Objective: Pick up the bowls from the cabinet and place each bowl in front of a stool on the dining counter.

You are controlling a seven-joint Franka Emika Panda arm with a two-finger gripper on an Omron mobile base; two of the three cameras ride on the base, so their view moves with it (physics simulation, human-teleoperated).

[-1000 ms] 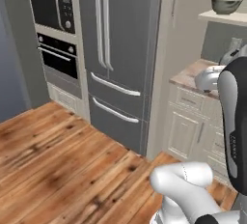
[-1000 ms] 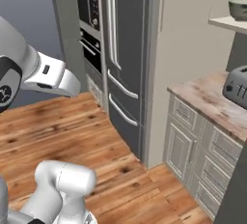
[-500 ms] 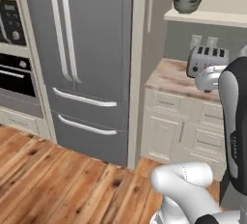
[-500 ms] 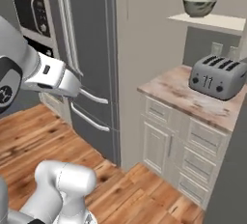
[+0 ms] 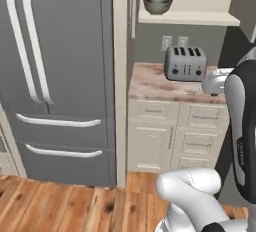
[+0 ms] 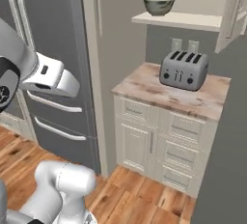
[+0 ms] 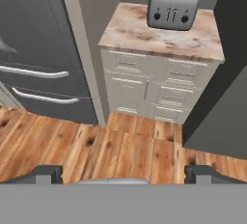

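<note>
Your gripper [image 7: 123, 175] is spread wide with nothing between the fingers; the two dark fingertips [image 7: 46, 174] sit far apart at the bottom of the hand view, over bare wood floor [image 7: 96, 155]. The hand looks down and forward at a block of cream drawers [image 7: 154, 92] under a marbled worktop [image 7: 144, 30], well apart from the gripper.

On that worktop stands a grey four-slot toaster [image 7: 173, 5], set toward the far side, near the wall. From the left base view you get the same toaster [image 5: 185, 62] with two wall sockets [image 5: 173, 41] just behind it.

Higher up, one bowl [image 5: 157, 4] rests upright on the cabinet shelf [image 5: 190, 18], at its left end, above and a little left of the toaster. The right base view gives it too: bowl [image 6: 158, 5] on the pale shelf [image 6: 193, 21], grey-green outside, rim up.

Left of the drawers a tall beige panel [image 5: 120, 76] separates them from the grey fridge [image 5: 55, 76], which has long pale handles [image 5: 30, 51] and two lower drawers. Your arm [image 6: 43, 73] reaches across in front of the fridge in the right base view.
</note>
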